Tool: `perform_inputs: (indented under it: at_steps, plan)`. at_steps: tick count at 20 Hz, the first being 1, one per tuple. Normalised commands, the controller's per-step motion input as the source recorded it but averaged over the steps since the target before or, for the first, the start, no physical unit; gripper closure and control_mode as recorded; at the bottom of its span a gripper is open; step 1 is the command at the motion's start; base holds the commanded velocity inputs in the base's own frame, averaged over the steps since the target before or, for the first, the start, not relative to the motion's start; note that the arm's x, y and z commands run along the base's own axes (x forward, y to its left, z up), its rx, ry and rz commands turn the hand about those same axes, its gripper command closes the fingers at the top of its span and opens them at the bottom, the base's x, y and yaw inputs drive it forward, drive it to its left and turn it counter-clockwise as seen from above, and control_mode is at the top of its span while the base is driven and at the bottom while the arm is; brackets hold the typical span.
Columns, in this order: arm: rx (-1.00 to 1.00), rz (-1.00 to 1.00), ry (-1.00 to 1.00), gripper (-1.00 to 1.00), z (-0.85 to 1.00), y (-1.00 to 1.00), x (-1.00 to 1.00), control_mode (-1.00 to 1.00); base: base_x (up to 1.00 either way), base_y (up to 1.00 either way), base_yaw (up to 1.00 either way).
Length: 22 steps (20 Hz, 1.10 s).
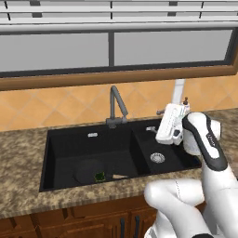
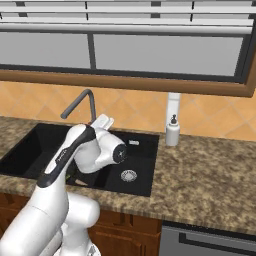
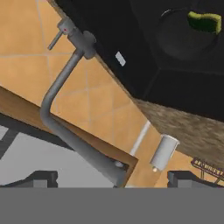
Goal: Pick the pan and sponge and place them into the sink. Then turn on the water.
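Note:
The black sink (image 1: 56, 153) holds the pan (image 1: 86, 169) on the floor of its large bowl, thin handle pointing right. On the pan rests the green sponge (image 1: 99, 176). In the hand view the pan (image 3: 181, 39) and sponge (image 3: 204, 22) sit at the top right. My gripper (image 1: 156, 121) hovers open above the small bowl, aimed at the dark grey faucet (image 1: 116, 104). Seen from the hand, the faucet (image 3: 65, 109) curves down and its spout end lies between the spread fingertips (image 3: 41, 177); the jaws hold nothing. Water is out of view.
A white soap dispenser (image 2: 172, 131) stands on the speckled counter (image 2: 210, 170) right of the sink (image 2: 145, 145), against the orange tiled wall. The small bowl's silver drain (image 1: 157, 157) lies under my hand. The faucet's lever (image 3: 57, 39) sticks out at its base.

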Motion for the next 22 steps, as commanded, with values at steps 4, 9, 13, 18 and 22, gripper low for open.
perform_inputs:
  at_steps: [4,9,13,18,22]
  plan:
    - [0.07,0.00,0.31,-1.00,-0.08,0.01,0.99,-1.00,0.00,0.00,0.00]
    - [0.15,0.02,0.23,-1.00,-0.17,-0.03,0.86,-1.00,0.00,0.00,0.00]
    - [0.13,0.00,0.11,-1.00,-0.40,0.00,0.69,-1.00,0.00,0.00,0.00]
    - [0.16,0.02,0.00,-1.00,-0.09,-0.01,0.41,-1.00,0.00,0.00,0.00]
    - [0.12,0.01,0.01,-1.00,-0.26,0.00,0.47,-1.00,0.00,0.00,0.00]
